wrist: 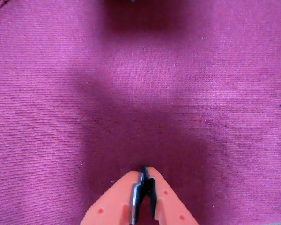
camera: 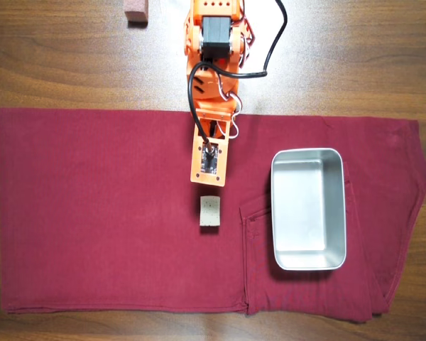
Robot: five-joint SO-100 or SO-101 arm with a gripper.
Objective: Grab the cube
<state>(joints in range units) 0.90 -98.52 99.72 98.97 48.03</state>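
1. In the overhead view, the cube (camera: 211, 212) is seen lying on the dark red cloth (camera: 92, 213) that is spread over the wooden tabletop (camera: 71, 57), just below the tip of the orange arm (camera: 211, 92) as that view shows it.
2. The hand (wrist: 144, 172) is seen in the wrist view with its two orange fingers (wrist: 117, 201) brought together, tips touching and nothing held between them.
3. The relation on which the coming move turns is judged to be this: the cube lies straight ahead of the hand along the arm's reach, nearly on the arm's own line, so that a forward extension and not a sideways swing appears to be called for.
4. The cube is not shown in the wrist view; only cloth and shadow are seen there, so the block's exact place beneath the hand cannot be told from that view.
5. From above, the cube is seen as slightly taller than wide, its longer side running along the arm's line; the shorter width would thus be spanned by fingers opened across it.
6. The metal tray (camera: 309, 209) is seen to the right of the cube in the overhead view, apart from it, and a reddish-brown block (camera: 135, 11) lies at the top edge, well apart.
7. It is judged that the fingers must be parted before any descent is made.
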